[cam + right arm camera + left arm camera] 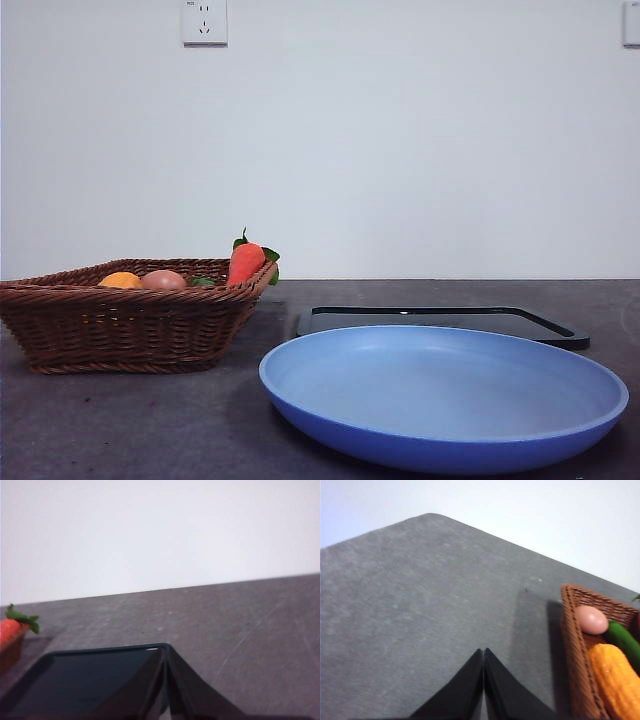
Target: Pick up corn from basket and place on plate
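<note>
No legible text, label or number anywhere.

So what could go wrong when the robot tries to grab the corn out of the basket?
The corn lies packed in the basket right beside a green vegetable and near the egg-shaped toy, so the left claw, now shut above the bare table, might pinch or bump a neighbour. The corn also sits against the wicker wall, leaving little room for a jaw. A carrot leans on the rim and could topple if the basket gets nudged.

Corn (120, 281) lying in wicker basket (130, 325), at nine o'clock from empty blue plate (445, 400).
</note>
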Controlling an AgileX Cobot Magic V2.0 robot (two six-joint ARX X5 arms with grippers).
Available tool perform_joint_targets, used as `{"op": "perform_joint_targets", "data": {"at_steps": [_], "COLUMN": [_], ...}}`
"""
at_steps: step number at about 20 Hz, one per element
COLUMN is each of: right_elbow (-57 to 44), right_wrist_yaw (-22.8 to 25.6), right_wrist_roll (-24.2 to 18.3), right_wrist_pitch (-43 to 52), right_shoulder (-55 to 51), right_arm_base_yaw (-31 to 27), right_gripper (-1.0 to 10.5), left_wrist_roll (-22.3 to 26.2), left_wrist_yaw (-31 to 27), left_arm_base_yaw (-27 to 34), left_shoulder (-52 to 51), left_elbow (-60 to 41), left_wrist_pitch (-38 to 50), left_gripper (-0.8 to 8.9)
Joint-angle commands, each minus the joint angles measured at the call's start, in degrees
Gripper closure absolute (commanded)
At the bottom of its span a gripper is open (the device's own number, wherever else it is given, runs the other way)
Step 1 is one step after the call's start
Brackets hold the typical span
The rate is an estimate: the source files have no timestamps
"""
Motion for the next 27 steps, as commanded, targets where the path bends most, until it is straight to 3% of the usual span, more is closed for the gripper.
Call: {"op": "perform_joint_targets", "data": {"at_steps": [1, 3, 7, 13, 21, 27], "right_elbow": [-0.15, 0.37, 2.08, 8.35, 20.33, 30.03], "right_wrist_yaw": [-0.13, -1.11, -3.04, -3.10, -8.41, -12.20], "right_wrist_roll": [9.27, 11.61, 11.63, 9.70, 5.07, -1.09], "right_wrist_pitch": [0.26, 0.33, -0.94, -12.68, -23.32, -34.45], "right_shoulder": [-0.09, -0.09, -0.02, 2.67, 10.99, 18.84], "right_arm_base_yaw": [-0.09, -0.07, -0.09, -0.09, -0.07, 0.13], "right_gripper": [9.5, 9.4, 9.5, 9.5, 9.5, 9.4], "left_wrist_roll": [-1.38, -1.90, -6.16, -7.02, -3.50, 4.28], "left_wrist_yaw": [3.91, 7.28, 11.45, 19.04, 28.50, 31.91], "left_arm_base_yaw": [0.20, 0.20, 0.20, 0.20, 0.20, 0.17], "left_shoulder": [-0.04, -0.04, 0.33, 3.85, 12.72, 18.82], "left_elbow": [0.15, 0.90, 3.52, 9.84, 20.68, 29.20], "left_wrist_pitch": [-0.50, -0.52, -2.34, -7.54, -16.15, -25.05], "left_gripper": [8.09, 8.09, 8.09, 8.09, 8.09, 8.09]}}
